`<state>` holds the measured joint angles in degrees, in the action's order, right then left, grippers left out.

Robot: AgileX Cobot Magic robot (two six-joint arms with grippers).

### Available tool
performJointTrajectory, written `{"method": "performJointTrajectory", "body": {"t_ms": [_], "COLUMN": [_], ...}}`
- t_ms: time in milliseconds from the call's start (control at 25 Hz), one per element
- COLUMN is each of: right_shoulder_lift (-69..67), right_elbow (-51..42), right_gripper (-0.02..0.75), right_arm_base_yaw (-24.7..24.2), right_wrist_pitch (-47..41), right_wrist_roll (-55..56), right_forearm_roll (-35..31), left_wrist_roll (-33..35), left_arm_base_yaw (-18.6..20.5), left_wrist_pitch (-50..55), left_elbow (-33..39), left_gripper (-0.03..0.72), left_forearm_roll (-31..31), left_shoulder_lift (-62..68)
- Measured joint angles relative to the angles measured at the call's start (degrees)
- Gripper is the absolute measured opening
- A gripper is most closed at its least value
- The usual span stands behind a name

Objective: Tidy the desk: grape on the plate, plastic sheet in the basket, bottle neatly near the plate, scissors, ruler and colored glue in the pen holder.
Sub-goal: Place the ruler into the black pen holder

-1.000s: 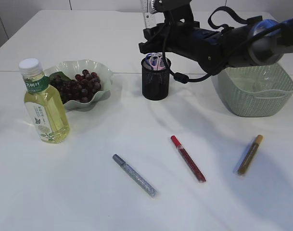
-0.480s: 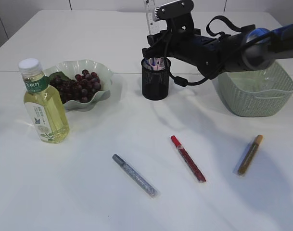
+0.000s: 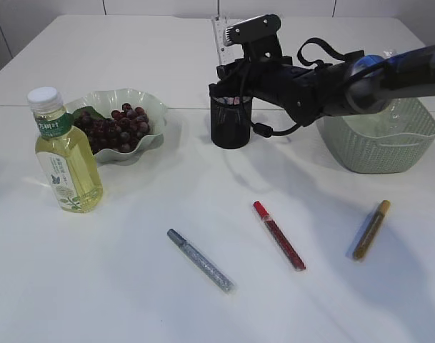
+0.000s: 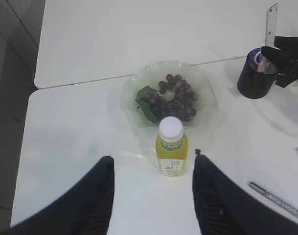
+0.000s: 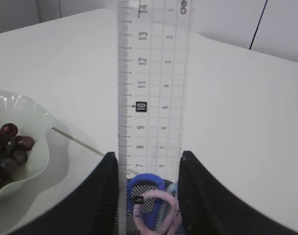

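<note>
Over the last second the clear plastic ruler (image 5: 151, 93) has been lowered, its lower end now inside the black mesh pen holder (image 3: 231, 121) beside the scissors' blue and pink handles (image 5: 151, 203); release seems due. It is pinched upright by the right gripper (image 5: 149, 196), whose arm is stretched in from the right. The left gripper (image 4: 151, 196) hangs spread, holding nothing, high up, well short of the yellow drink bottle (image 4: 171, 147).

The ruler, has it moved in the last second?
Yes. The ruler, held in the right hand, has come down into the pen holder.
</note>
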<state>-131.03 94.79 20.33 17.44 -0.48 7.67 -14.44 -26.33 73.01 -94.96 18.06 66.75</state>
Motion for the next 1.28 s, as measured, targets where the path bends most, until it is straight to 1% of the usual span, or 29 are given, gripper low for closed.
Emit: {"method": "performJointTrajectory", "body": {"t_ms": [800,960,1160,1280], "right_shoulder_lift": [0.0,0.0,0.0,0.0], "right_elbow": [0.1,0.1,0.1,0.1], "right_gripper": [0.290,0.312,0.359,0.370], "right_arm_base_yaw": [0.0,0.0,0.0,0.0], "right_wrist_pitch": [-2.2,-2.3,-2.3,-2.3], "right_wrist_roll": [0.0,0.0,0.5,0.5], "right_forearm_roll": [-0.1,-0.1,-0.1,-0.1], "left_wrist_roll": [0.0,0.0,0.0,0.0], "left_arm_base_yaw": [0.0,0.0,0.0,0.0], "left_wrist_pitch": [0.0,0.0,0.0,0.0], "left_elbow": [0.0,0.0,0.0,0.0], "left_gripper": [0.371,0.371,0.371,0.371], "left_forearm_roll": [0.0,0.0,0.0,0.0], "left_shoulder_lift": [0.0,0.0,0.0,0.0]}}
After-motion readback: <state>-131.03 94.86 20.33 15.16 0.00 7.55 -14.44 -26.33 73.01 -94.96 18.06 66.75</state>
